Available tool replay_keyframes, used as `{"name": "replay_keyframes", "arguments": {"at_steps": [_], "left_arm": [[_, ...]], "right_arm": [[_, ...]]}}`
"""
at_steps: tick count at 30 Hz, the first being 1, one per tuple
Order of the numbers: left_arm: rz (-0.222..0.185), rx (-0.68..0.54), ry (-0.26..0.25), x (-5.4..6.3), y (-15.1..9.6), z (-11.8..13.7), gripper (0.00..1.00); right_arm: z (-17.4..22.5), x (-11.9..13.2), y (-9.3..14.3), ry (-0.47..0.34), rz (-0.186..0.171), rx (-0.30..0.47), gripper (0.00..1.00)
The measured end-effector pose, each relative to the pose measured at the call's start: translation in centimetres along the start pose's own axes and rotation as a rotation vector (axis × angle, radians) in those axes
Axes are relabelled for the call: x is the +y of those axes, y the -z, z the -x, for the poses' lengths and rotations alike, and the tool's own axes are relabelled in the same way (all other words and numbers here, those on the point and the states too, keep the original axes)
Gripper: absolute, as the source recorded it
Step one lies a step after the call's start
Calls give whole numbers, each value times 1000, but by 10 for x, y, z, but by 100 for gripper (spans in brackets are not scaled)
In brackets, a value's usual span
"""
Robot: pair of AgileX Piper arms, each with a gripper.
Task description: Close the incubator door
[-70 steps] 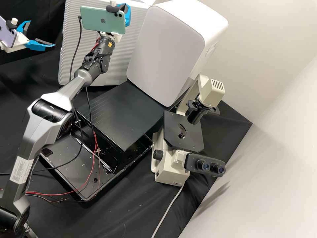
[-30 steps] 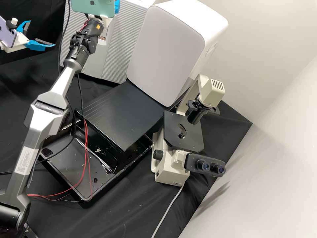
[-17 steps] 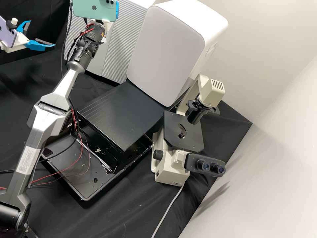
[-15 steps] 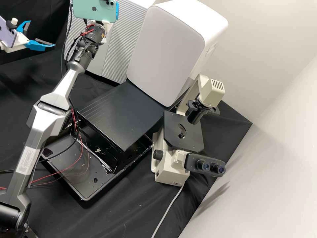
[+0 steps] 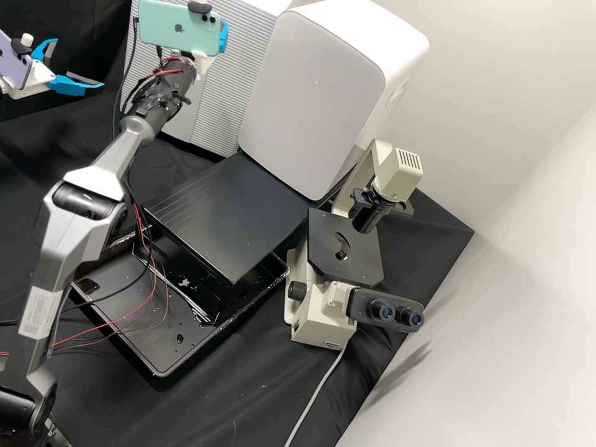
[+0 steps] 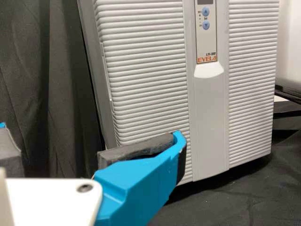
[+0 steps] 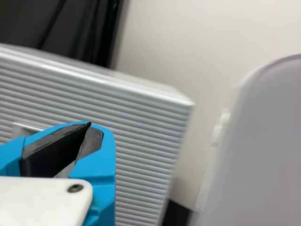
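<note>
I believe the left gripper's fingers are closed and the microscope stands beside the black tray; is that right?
Not quite: the left wrist view shows the left gripper with its fingers spread apart; the microscope does stand beside the black tray.

Bright blue against ribbed grey
Left pincer [image 5: 78,63] bright blue, dark-grey pads [image 6: 134,148], lilac phone [image 5: 13,62] beside it; right pincer [image 5: 223,36] the same blue, mint-green phone [image 5: 177,31] beside it; behind that, the incubator [image 5: 228,87] pale grey, striped with parallel ribs.
</note>
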Motion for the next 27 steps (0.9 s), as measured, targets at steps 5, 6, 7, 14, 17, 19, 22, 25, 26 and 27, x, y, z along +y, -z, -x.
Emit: {"name": "replay_keyframes", "arguments": {"at_steps": [5, 6, 7, 14, 17, 19, 22, 25, 26, 27], "left_arm": [[0, 0, 0, 0, 0, 0, 100], [0, 0, 0, 0, 0, 0, 100], [0, 0, 0, 0, 0, 0, 100], [0, 0, 0, 0, 0, 0, 100], [0, 0, 0, 0, 0, 0, 100], [0, 0, 0, 0, 0, 0, 100], [0, 0, 0, 0, 0, 0, 100], [0, 0, 0, 0, 0, 0, 100], [0, 0, 0, 0, 0, 0, 100], [0, 0, 0, 0, 0, 0, 100]], "right_arm": [[31, 10, 11, -55, 22, 109, 0], [36, 12, 13, -65, 16, 120, 0], [41, 14, 14, -77, 6, 131, 0], [69, 16, 10, -114, -15, 154, 0], [82, 13, 1, -110, -17, 134, 0], [93, 13, -4, -120, -20, 126, 0], [111, 11, -12, -139, -10, 106, 0], [131, 10, -16, -167, 21, 99, 0], [137, 10, -17, -175, 39, 100, 0], [142, 11, -18, -182, 57, 97, 0]]}}
